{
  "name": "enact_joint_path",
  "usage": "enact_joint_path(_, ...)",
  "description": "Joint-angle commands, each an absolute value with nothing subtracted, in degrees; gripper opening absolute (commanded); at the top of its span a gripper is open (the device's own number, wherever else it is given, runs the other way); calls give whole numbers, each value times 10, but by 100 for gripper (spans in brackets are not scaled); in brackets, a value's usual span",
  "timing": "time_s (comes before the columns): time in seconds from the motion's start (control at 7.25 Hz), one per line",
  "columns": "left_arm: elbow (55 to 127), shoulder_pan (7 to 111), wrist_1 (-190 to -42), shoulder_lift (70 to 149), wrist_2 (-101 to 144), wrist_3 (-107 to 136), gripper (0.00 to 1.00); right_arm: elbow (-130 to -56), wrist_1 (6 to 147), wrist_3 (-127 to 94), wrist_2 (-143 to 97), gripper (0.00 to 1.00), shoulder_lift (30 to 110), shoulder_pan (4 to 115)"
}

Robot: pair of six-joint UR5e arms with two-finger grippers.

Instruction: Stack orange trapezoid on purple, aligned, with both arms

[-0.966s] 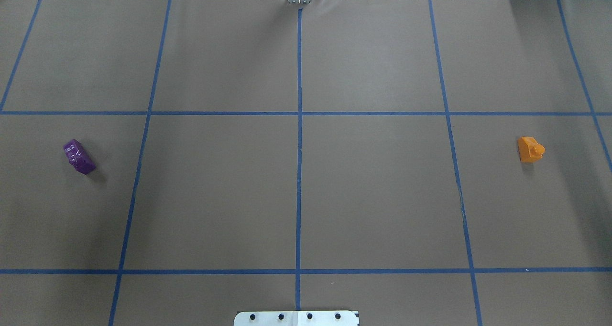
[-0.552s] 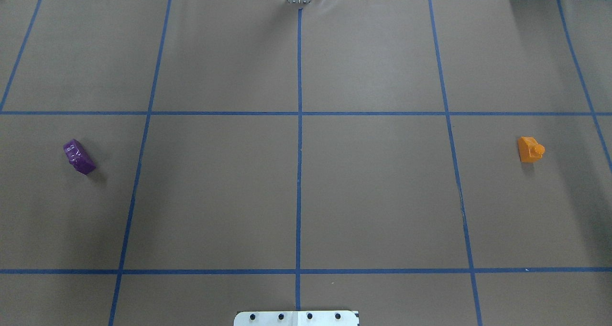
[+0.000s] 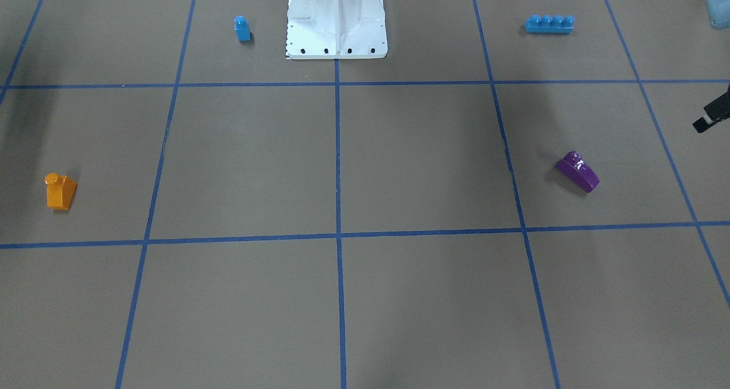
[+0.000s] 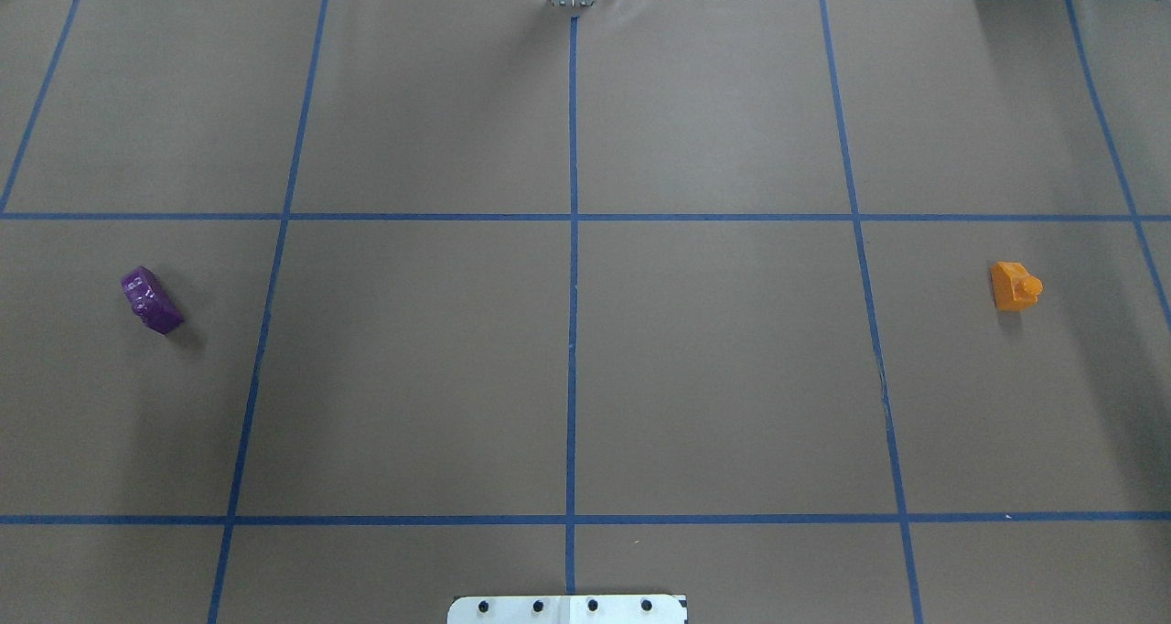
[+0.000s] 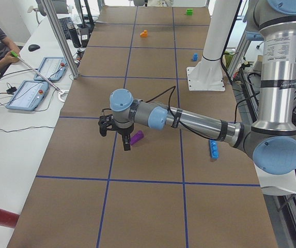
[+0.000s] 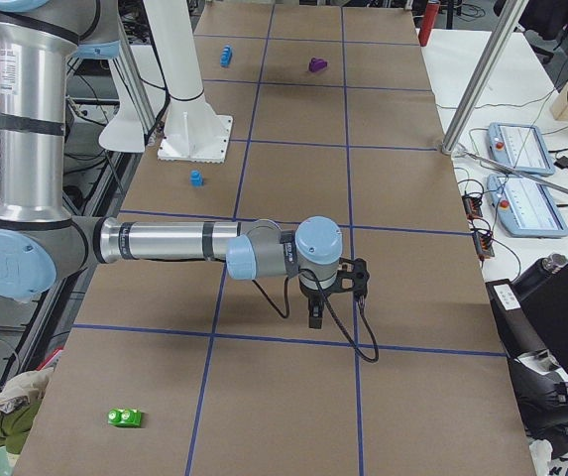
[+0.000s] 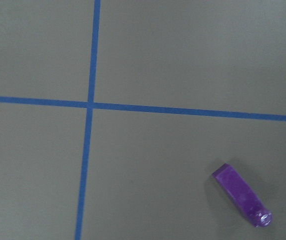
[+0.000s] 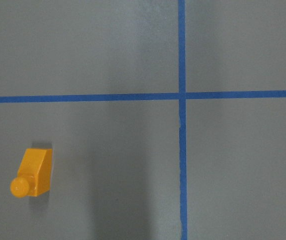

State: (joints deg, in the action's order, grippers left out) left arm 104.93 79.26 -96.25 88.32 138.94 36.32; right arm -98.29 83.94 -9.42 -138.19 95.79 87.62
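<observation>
Exterior left view, item one: left gripper [image 5: 118, 139] is hanging fingers-down above the table [image 4: 714, 377]; how wide its fingers are standing cannot be told from this side angle. Purple wedge [image 5: 136, 137] is lying just beyond those fingers, flat on the paper and untouched. The left wrist camera is showing the purple wedge [image 7: 241, 194] low and right of centre, long axis running diagonally, stud at the lower-right end. Item two: right gripper [image 6: 331, 302] is hanging likewise at the opposite end of the table, its finger spread again not readable. Orange trapezoid [image 8: 32, 172] is sitting low and left in the right wrist view, stud end toward the lower left, free of contact. Overhead, the two pieces are lying well apart, the wedge far on the robot's left and the trapezoid far on its right, so each arm is standing nearest one piece. Judged stage: nothing grasped yet; each gripper is likely needing a sideways shift and a wrist turn square to its block before descending. Bystanders: small blue block [image 3: 242, 28] and long blue brick [image 3: 549, 24] are resting either side of the white pedestal [image 3: 336, 21].
</observation>
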Motion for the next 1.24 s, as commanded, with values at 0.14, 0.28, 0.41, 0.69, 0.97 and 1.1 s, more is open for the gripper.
enact_joint_path(0.14, 1053, 662, -1119, 854, 1308, 696, 100, -984, 839, -98, -1383, 100, 959, 877)
enact_joint_path(0.28, 1053, 613, -1148, 854, 1269, 772, 100, -984, 839, -119, -1382, 100, 958, 877)
enact_joint_path(0.41, 1052, 572, -1153, 855, 1227, 812, 100, -985, 838, -129, -1383, 100, 958, 877)
enact_joint_path(0.69, 1046, 528, -1153, 870, 1191, 867, 100, -985, 839, -129, -1383, 100, 958, 877)
enact_joint_path(0.97, 1024, 518, -1153, 889, 1179, 877, 100, -987, 839, -129, -1383, 100, 958, 877)
enact_joint_path(1.1, 1009, 517, -1153, 901, 1179, 876, 100, -989, 839, -130, -1386, 100, 958, 877)
